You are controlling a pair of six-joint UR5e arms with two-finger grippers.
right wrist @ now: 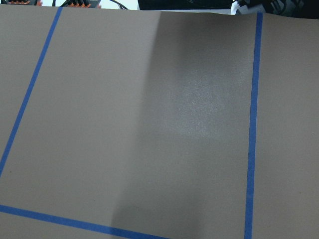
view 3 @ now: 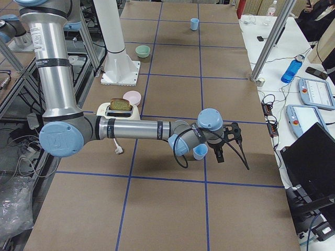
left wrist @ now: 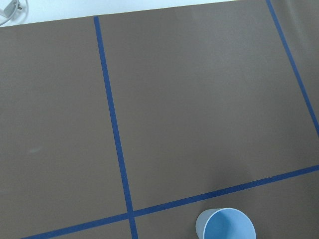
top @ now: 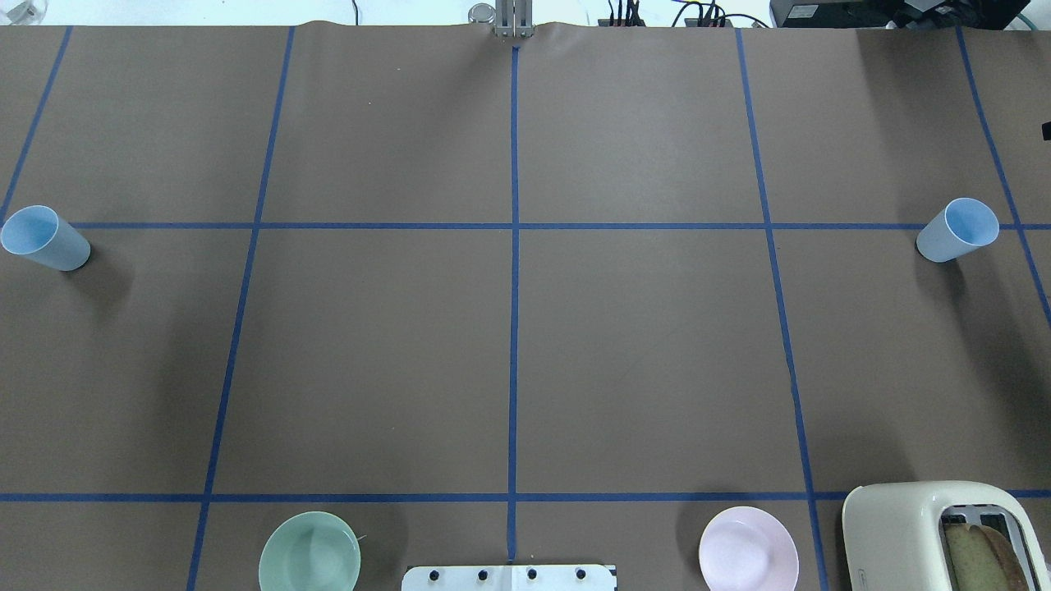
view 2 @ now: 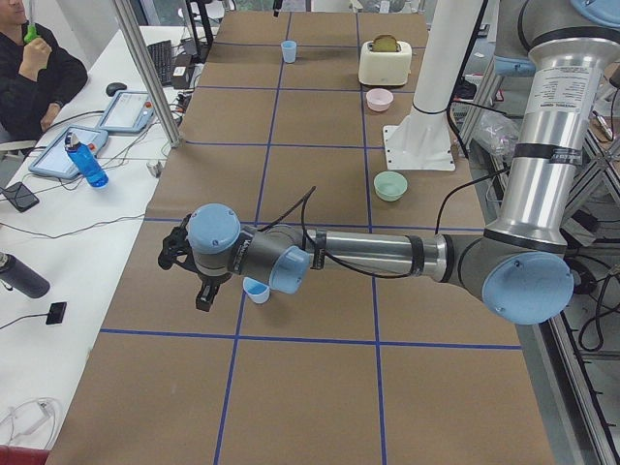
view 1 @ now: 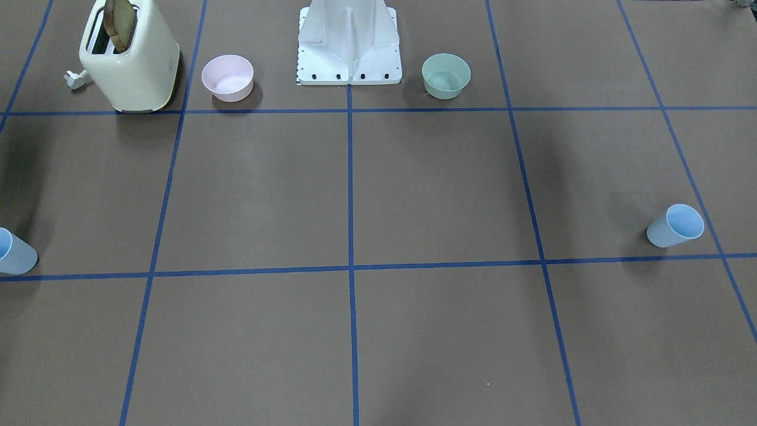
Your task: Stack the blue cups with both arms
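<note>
Two pale blue cups stand upright far apart on the brown table. One cup (top: pixel 45 238) is at the robot's left edge; it also shows in the front view (view 1: pixel 674 226), the left side view (view 2: pixel 257 290) and the left wrist view (left wrist: pixel 224 226). The other cup (top: pixel 956 230) is at the right edge; it also shows in the front view (view 1: pixel 15 251) and the right side view (view 3: pixel 200 151). My left gripper (view 2: pixel 201 291) hangs above the table just beside the left cup. My right gripper (view 3: pixel 222 149) hangs just beside the right cup. Both are open.
A cream toaster (top: pixel 944 538) with bread, a pink bowl (top: pixel 747 548) and a green bowl (top: pixel 309 552) sit near the white pedestal (view 1: pixel 349 41). Blue tape lines grid the table. Operators' desks with bottles and tablets (view 2: pixel 58 155) run along the far edge.
</note>
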